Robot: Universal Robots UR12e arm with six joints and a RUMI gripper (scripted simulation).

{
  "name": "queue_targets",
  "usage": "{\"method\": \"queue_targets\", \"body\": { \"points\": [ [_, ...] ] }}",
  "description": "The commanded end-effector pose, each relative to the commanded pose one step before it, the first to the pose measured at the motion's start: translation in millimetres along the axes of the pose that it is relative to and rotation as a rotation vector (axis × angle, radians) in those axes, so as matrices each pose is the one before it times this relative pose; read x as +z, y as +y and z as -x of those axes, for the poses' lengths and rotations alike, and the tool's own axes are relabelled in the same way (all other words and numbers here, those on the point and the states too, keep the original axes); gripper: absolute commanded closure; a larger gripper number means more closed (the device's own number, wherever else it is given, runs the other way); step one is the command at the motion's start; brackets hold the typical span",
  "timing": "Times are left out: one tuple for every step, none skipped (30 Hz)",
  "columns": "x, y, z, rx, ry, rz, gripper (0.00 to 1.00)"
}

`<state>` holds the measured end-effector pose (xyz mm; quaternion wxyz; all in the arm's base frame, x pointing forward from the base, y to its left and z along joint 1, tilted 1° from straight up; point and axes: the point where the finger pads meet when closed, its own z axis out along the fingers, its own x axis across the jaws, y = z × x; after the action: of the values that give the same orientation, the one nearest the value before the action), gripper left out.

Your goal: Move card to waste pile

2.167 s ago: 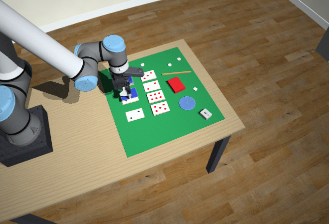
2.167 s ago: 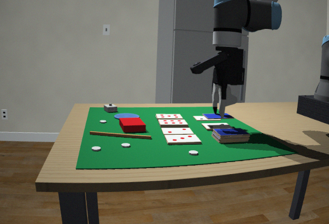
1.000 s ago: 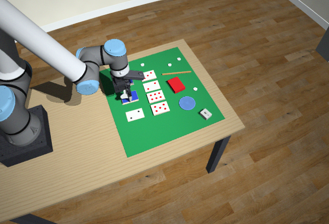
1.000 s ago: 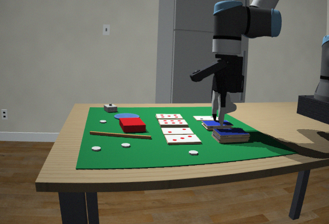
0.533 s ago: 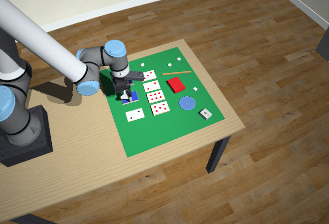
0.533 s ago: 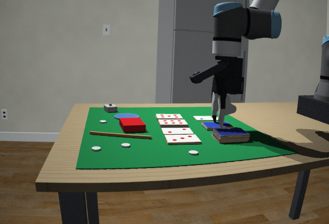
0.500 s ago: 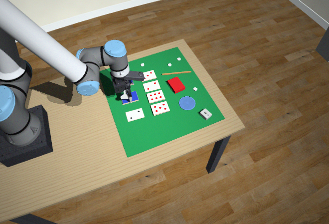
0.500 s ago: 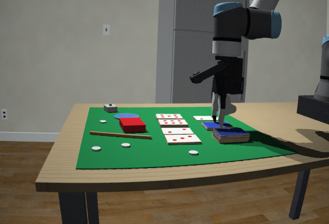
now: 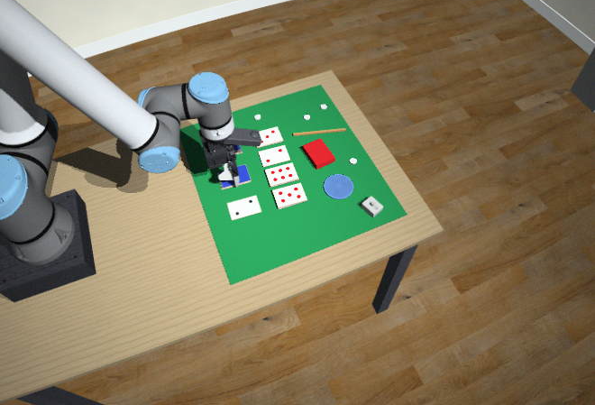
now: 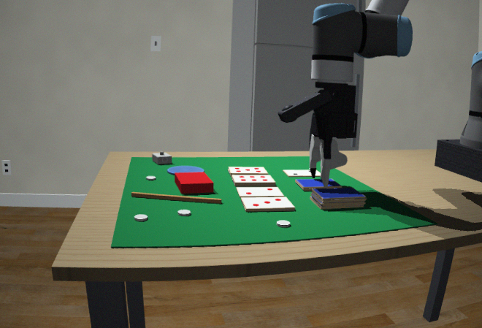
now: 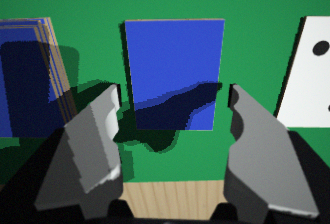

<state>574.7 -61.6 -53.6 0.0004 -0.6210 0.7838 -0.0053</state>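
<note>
The face-down stock (image 10: 338, 196) (image 11: 25, 80) is a stack of blue-backed tiles on the green mat (image 9: 297, 246) (image 10: 225, 227). A single blue-backed card (image 9: 243, 172) (image 10: 310, 183) (image 11: 172, 55) lies flat just beside the stock, between it and a white card with black pips (image 9: 243, 207) (image 10: 295, 172) (image 11: 310, 85). I cannot tell what lies under the blue card. My gripper (image 9: 229, 179) (image 10: 317, 176) (image 11: 174, 85) is open. It stands low over the blue card, with one finger at each long side and a gap between each fingertip and the card's edge.
A column of face-up cards with red pips (image 9: 281, 173) (image 10: 257, 191) lies next to this row. A red block (image 9: 318, 152) (image 10: 193, 182), a blue disc (image 9: 338, 186), a wooden stick (image 9: 318, 131) (image 10: 176, 197), a small grey box (image 9: 371, 206) (image 10: 161, 158) and white chips (image 9: 352, 161) lie further out.
</note>
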Motion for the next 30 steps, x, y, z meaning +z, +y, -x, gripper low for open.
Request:
{"method": "queue_targets", "body": {
  "points": [
    [-0.49,-0.59,-0.07,0.0,0.00013,-0.00122,0.5],
    [0.0,0.0,0.0,0.0,0.0,0.0,0.5],
    [0.0,0.0,0.0,0.0,0.0,0.0,0.5],
    [0.0,0.0,0.0,0.0,0.0,0.0,0.5],
    [0.0,0.0,0.0,0.0,0.0,0.0,0.5],
    [0.0,0.0,0.0,0.0,0.0,0.0,0.5],
    [0.0,0.0,0.0,0.0,0.0,0.0,0.5],
    [0.0,0.0,0.0,0.0,0.0,0.0,0.5],
    [0.0,0.0,0.0,0.0,0.0,0.0,0.5],
    [0.0,0.0,0.0,0.0,0.0,0.0,0.5],
    [0.0,0.0,0.0,0.0,0.0,0.0,0.5],
    [0.0,0.0,0.0,0.0,0.0,0.0,0.5],
    [0.0,0.0,0.0,0.0,0.0,0.0,0.5],
    [0.0,0.0,0.0,0.0,0.0,0.0,0.5],
    [0.0,0.0,0.0,0.0,0.0,0.0,0.5],
    [0.0,0.0,0.0,0.0,0.0,0.0,0.5],
    [0.0,0.0,0.0,0.0,0.0,0.0,0.5],
    [0.0,0.0,0.0,0.0,0.0,0.0,0.5],
    [0.0,0.0,0.0,0.0,0.0,0.0,0.5],
    [0.0,0.0,0.0,0.0,0.0,0.0,0.5],
    [0.0,0.0,0.0,0.0,0.0,0.0,0.5],
    [0.0,0.0,0.0,0.0,0.0,0.0,0.5],
    [0.0,0.0,0.0,0.0,0.0,0.0,0.5],
    [0.0,0.0,0.0,0.0,0.0,0.0,0.5],
    [-0.02,0.0,0.0,0.0,0.0,0.0,0.5],
    [-0.12,0.0,0.0,0.0,0.0,0.0,0.5],
    [-0.32,0.0,0.0,0.0,0.0,0.0,0.5],
    [-0.58,0.0,0.0,0.0,0.0,0.0,0.5],
    [-0.9,0.0,0.0,0.0,0.0,0.0,0.5],
    [-1.27,0.0,0.0,0.0,0.0,0.0,0.5]
  ]
}}
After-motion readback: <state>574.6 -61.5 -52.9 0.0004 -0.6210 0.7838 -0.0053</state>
